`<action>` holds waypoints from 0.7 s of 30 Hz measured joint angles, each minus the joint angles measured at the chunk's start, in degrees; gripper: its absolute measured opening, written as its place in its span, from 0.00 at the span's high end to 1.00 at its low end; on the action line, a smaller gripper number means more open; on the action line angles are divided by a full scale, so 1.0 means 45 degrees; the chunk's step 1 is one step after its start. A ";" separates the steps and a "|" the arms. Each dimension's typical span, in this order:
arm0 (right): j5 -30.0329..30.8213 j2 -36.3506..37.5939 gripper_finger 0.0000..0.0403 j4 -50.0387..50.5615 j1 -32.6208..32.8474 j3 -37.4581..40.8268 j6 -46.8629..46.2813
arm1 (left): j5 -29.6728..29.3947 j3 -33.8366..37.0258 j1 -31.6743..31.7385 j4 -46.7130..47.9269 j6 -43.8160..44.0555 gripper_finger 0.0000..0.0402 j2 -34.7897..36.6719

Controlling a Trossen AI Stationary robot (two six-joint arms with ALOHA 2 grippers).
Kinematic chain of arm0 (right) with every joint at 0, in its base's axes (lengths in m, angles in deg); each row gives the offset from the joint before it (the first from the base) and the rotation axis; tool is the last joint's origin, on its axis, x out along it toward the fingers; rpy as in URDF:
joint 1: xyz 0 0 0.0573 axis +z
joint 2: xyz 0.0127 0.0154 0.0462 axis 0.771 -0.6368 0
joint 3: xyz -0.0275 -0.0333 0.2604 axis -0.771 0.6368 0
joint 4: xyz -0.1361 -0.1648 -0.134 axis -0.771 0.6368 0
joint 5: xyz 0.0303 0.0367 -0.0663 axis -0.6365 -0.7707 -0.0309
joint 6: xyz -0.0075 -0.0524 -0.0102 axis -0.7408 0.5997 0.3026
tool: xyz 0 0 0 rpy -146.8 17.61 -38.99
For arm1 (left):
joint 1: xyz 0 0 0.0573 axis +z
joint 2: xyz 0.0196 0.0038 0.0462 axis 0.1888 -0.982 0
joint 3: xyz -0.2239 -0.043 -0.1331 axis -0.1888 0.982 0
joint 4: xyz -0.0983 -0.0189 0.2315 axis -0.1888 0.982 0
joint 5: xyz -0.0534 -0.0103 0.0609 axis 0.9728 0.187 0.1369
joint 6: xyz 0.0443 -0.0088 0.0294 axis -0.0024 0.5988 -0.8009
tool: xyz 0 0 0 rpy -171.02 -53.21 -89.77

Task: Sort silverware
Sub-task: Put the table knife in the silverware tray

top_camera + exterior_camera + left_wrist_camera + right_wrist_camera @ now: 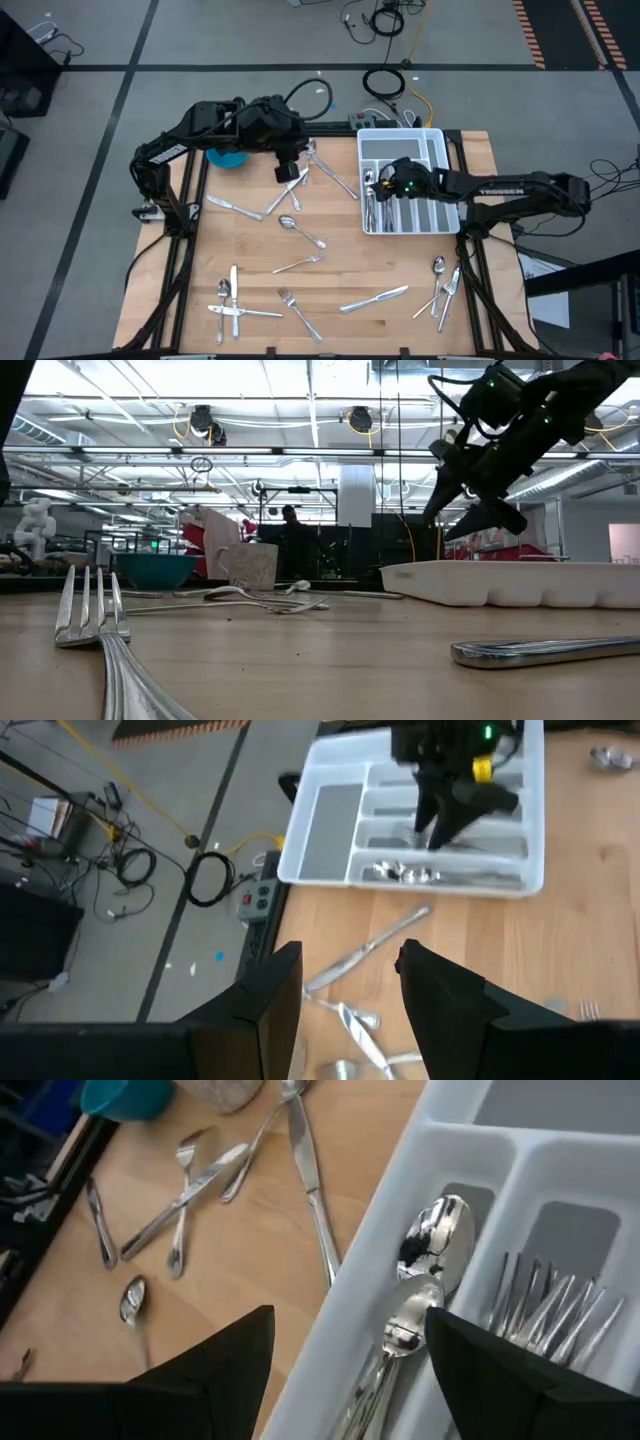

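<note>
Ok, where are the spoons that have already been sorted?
In the high view the sorted spoons lie in the white tray's leftmost slot, next to the forks; the right gripper hovers open just above them.

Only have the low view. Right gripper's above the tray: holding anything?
Observer: No. The right wrist view shows the right gripper open and empty over the tray.
Operator: What's in the tray under it?
Observer: Spoons in the compartment along the tray's edge, forks in the next one.
Operator: Left arm?
Observer: The left gripper hangs open and empty over the back of the table, beside the tray. The high view shows many pieces of silverware loose on the table.
</note>
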 joint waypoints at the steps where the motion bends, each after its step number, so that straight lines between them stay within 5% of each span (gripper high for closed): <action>1: -0.0089 0.0000 0.38 -0.0021 0.0018 -0.0147 0.0173 | -0.0005 0.0000 0.0000 0.0273 -0.0023 0.57 0.0000; 12: -0.0077 -0.0062 0.38 0.1763 -0.0204 -0.3073 0.3648 | 0.1836 0.1514 0.0625 0.0115 -0.0016 0.57 0.0493; 16: 0.0196 -0.0112 0.38 0.2891 -0.0233 -0.3979 0.4657 | 0.2245 0.4505 0.0959 -0.2180 0.0257 0.57 0.1745; 21: 0.0109 -0.0063 0.38 0.3272 -0.0242 -0.4266 0.5335 | 0.2258 1.0655 0.1062 -0.6863 0.0824 0.57 0.4303</action>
